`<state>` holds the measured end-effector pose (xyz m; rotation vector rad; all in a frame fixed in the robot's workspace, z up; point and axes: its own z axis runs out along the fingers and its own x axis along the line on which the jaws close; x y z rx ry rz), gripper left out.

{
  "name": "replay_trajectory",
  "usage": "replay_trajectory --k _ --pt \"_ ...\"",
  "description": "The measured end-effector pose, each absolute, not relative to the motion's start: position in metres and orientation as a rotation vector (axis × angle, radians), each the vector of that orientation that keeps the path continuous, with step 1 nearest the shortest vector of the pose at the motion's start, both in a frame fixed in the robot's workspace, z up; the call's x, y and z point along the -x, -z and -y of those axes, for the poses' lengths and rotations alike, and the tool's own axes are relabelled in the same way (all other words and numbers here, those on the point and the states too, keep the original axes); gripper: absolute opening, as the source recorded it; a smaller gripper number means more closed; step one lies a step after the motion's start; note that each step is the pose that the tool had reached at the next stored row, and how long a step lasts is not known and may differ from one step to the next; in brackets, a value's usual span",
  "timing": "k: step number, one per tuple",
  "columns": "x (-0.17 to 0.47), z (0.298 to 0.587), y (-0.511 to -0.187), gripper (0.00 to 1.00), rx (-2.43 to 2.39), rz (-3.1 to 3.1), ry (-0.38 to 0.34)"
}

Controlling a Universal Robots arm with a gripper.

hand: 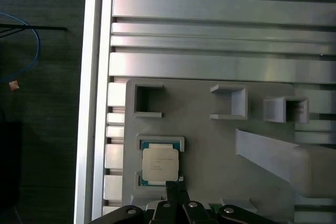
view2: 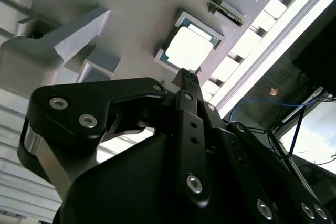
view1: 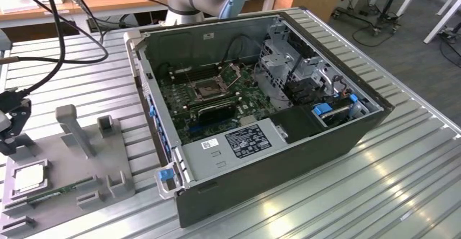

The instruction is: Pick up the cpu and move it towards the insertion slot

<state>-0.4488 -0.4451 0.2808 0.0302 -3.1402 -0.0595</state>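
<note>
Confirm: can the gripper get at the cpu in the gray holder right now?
Probably yes. The cpu lies uncovered in its recess on the gray holder, and the gripper hangs right by its edge with nothing between them.

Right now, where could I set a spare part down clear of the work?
Widest: bare table on the exterior view's right, past the case. On the tray, a flat patch between the cpu and the ramp. Crowded: at the claw beside the cpu, and inside the case.
</note>
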Motion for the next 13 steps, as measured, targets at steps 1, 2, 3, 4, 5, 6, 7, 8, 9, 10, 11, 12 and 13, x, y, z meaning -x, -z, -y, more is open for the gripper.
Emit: replay_trajectory --k 1,2,3,4,5,6,7,8,9,10,11,12,13 --pt "0.4488 0.4451 -0.2808 0.11 -0.030 3.140 0.060" --pt "0.4489 0.4451 -0.2809 0.11 -0.030 3.140 0.059" --pt "0.4489 0.4450 -0.2809 0.11 -0.030 3.140 0.059" --pt "0.4492 0.4451 -0.2807 0.11 -0.030 3.140 0.059" --pt "0.4497 0.4450 -0.2803 0.11 -0.030 3.140 0.059" --pt "0.4502 0.4450 -0.2798 0.11 -0.030 3.140 0.059" --pt "0.4508 0.4450 -0.2791 0.11 -0.030 3.140 0.059" --pt "0.4514 0.4451 -0.2783 0.11 -0.030 3.140 0.060" --pt "0.4519 0.4450 -0.2773 0.11 -0.030 3.140 0.060" --pt "0.4523 0.4451 -0.2767 0.11 -0.030 3.140 0.060" --pt "0.4523 0.4451 -0.2766 0.11 -0.030 3.140 0.059" --pt "0.4523 0.4451 -0.2766 0.11 -0.030 3.140 0.059" --pt "0.4524 0.4451 -0.2766 0.11 -0.030 3.140 0.059"
